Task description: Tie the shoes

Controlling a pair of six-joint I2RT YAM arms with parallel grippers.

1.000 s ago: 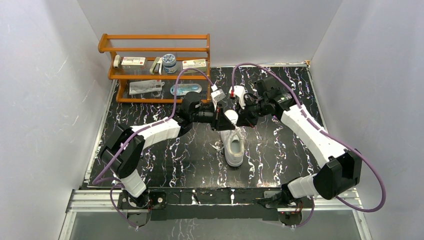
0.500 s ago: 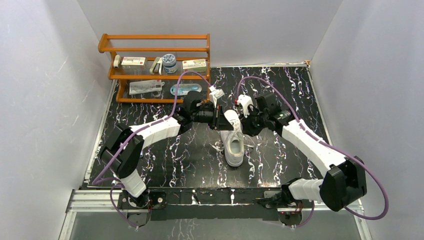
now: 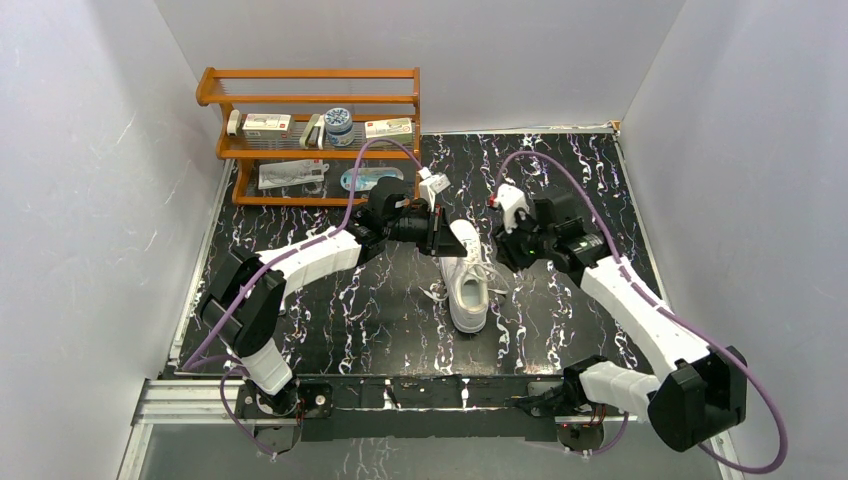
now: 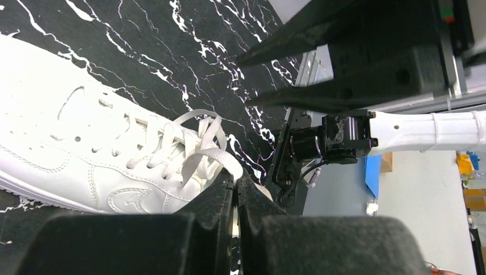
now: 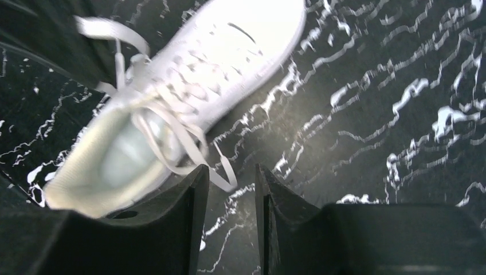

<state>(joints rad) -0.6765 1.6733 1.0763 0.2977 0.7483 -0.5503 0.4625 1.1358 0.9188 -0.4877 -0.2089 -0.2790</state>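
Observer: Overhead first. Sneaker (image 3: 468,292) lies mid-table, toe toward the far edge, heel toward the near edge. Left pincer (image 3: 441,238) is at the toe's left side. Right pincer (image 3: 502,254) is just off the right side. Wooden rack (image 3: 310,130) stands in the far left corner, well apart.

Operator: Any knot?

Observer: None I can make out. Laces look slack over the tongue. I judge it early, with the first cross not yet made.

Operator: Left wrist view?

Observer: Left pincer is clamped on a lace (image 4: 220,156), which is pinched between nearly touching fingers. The strand runs back to the top eyelets. Right pincer shows beyond it, jaws spread.

Operator: Right wrist view?

Observer: Somewhat blurred. Jaws are parted with nothing between them. Second lace end (image 5: 223,166) lies on the table just off the shoe's collar, close under the gap.

Operator: How to do this step well?

Observer: Judgement only. Right pincer should come down over that free end and pinch it near the tip, taking one strand alone and no loop with it. Left should hold light tension, because the shoe looks light and a hard pull would likely slide it across the table. Once both ends are held, cross them above the tongue. Flat lace may slip from a shallow pinch.
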